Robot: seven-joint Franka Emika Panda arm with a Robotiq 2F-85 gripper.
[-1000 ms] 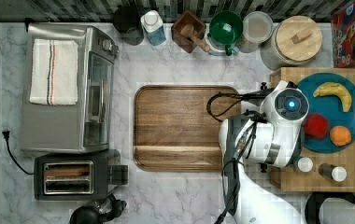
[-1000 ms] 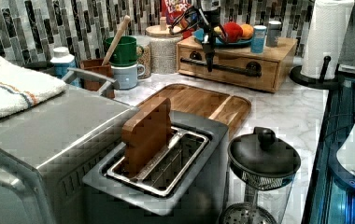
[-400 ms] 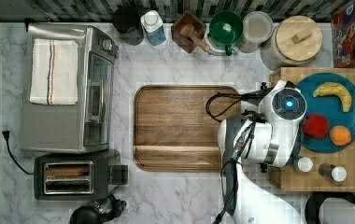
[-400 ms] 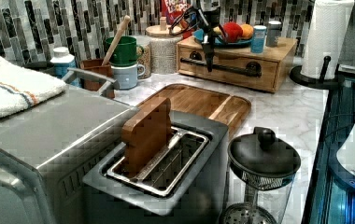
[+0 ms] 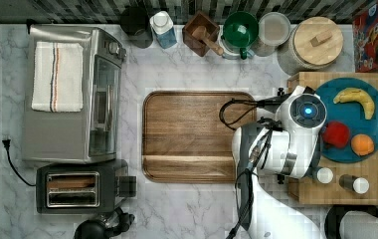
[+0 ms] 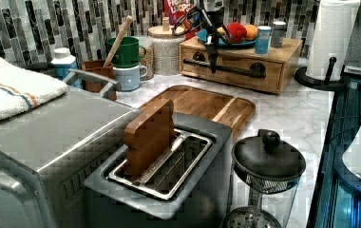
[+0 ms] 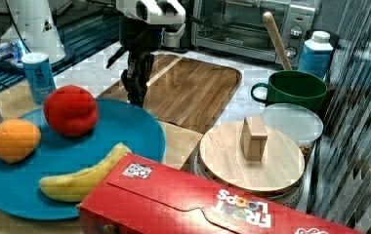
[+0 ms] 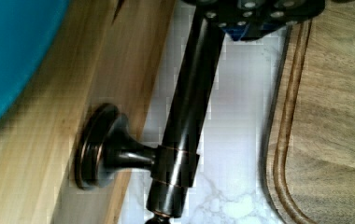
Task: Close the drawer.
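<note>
Marble counter (image 5: 187,204) w/ tiled backsplash behind it. Bamboo drawer box (image 6: 238,64) sits at the counter's back corner, on the left view's right side, just beside the paper-towel roll (image 6: 329,38). On top of box: blue plate (image 7: 100,141) w/ banana (image 7: 83,180), red fruit (image 7: 71,109), orange (image 7: 12,139), plus small shakers (image 5: 358,185) near the box's front edge in the top view.

Drawer (image 6: 231,71) – front panel looks flush w/ the box in the left view, black bar handle (image 6: 226,69) running along it. Wrist view shows the handle (image 8: 185,121) close up, round mount (image 8: 98,147) fixed to light wood, marble below.

Gripper (image 6: 212,50) hangs straight down in front of the drawer face, fingertips at the bar in the left view; in the right view gripper (image 7: 137,90) is past the plate's far rim. Fingers: together – tips read as one dark shape.

Brown wooden tray (image 5: 197,135) lies mid-counter, near the drawer front, not touching. Toaster oven (image 5: 72,94) w/ folded towel (image 5: 56,75) at the top view's left edge; toaster (image 5: 77,186) below it. Along back edge: green mug (image 5: 240,29), lidded jar (image 5: 316,45), cereal box (image 5: 376,35).
</note>
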